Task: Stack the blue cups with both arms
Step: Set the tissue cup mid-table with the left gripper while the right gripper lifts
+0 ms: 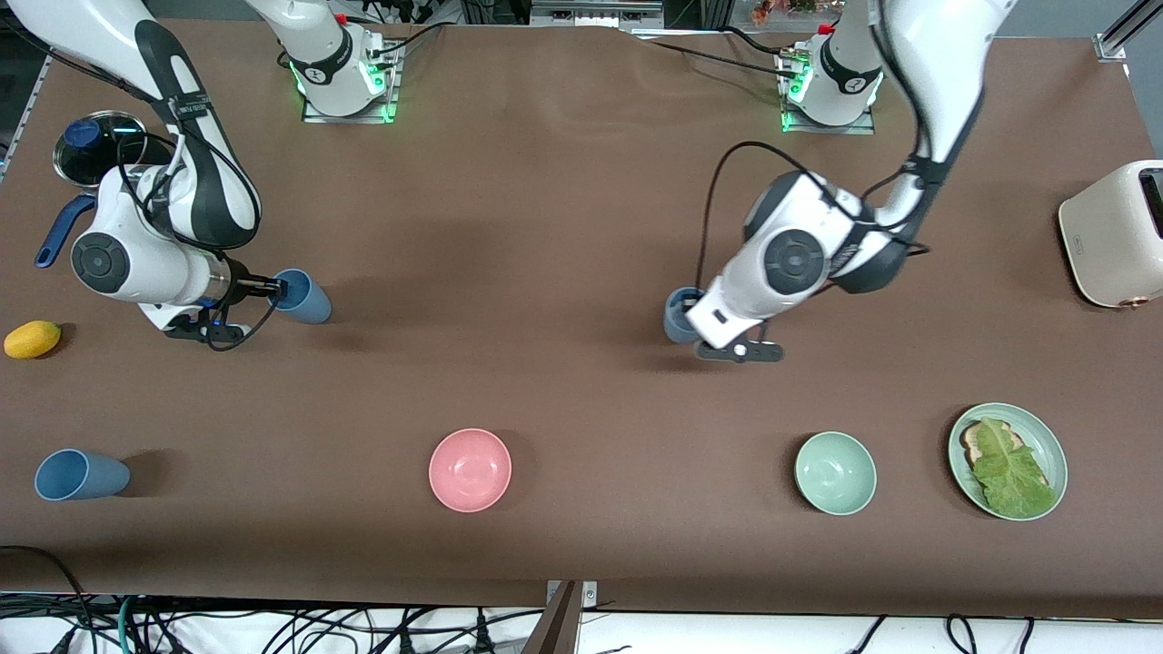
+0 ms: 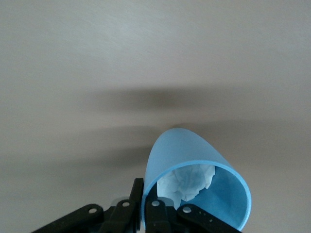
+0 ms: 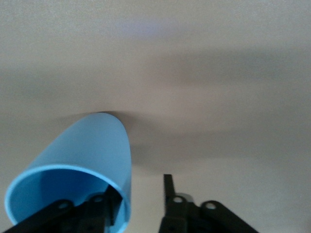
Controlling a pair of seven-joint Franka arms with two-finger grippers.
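A mid-blue cup (image 1: 309, 302) stands upright toward the right arm's end of the table. My right gripper (image 1: 273, 289) is at its mouth and open. In the right wrist view the gripper (image 3: 141, 194) has one finger inside the cup (image 3: 92, 145) and the other well clear outside. A slate-blue cup (image 1: 677, 318) sits near the table's middle. My left gripper (image 1: 695, 331) is shut on its wall. The left wrist view shows this gripper (image 2: 146, 199) pinching the cup (image 2: 184, 150), which holds crumpled white paper (image 2: 187, 182). Another blue cup (image 1: 82, 475) stands upright, nearer the front camera.
A pink bowl (image 1: 470, 470), a green bowl (image 1: 835, 472) and a green plate (image 1: 1052, 445) with toast and lettuce stand nearer the front camera. A cream toaster (image 1: 1113, 232) is at the left arm's end. A yellow fruit (image 1: 32, 339) and a lidded pot (image 1: 91, 145) are at the right arm's end.
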